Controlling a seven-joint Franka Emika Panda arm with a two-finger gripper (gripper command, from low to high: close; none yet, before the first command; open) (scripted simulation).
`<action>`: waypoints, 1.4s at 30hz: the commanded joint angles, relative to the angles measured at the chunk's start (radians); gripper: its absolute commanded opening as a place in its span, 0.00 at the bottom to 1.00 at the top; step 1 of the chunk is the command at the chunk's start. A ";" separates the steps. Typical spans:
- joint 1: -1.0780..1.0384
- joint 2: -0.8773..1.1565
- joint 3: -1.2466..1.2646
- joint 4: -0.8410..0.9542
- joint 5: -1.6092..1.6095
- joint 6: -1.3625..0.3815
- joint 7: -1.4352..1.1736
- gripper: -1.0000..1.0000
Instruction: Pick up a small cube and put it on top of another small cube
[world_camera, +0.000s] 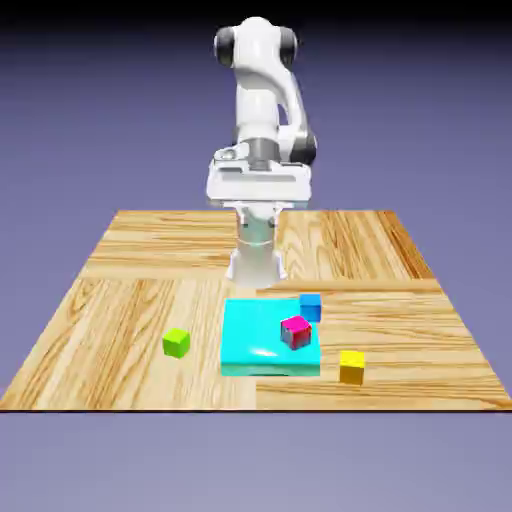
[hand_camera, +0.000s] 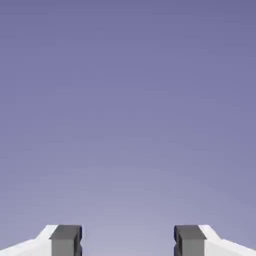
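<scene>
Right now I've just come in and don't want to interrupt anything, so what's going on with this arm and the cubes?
Nothing is being handled: the jaws are open and empty, above the table. The yellow cube and green cube sit apart on the wood, either side of the cyan block. The magenta cube is on that block, with the blue cube close by. The yellow-on-green stack isn't made.

Lime cube (world_camera: 176, 343) left of cyan slab (world_camera: 262, 332), yellow cube (world_camera: 352, 367) right, magenta cube (world_camera: 296, 332) w/ blue cube (world_camera: 311, 307) nearby
</scene>
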 joint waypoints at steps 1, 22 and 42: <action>-0.002 0.036 0.022 0.025 -0.025 -0.039 -0.002 0.50; -0.046 0.797 0.480 0.550 -0.544 -0.850 -0.049 0.50; -0.114 1.461 0.797 0.914 -1.034 -1.420 -0.053 0.50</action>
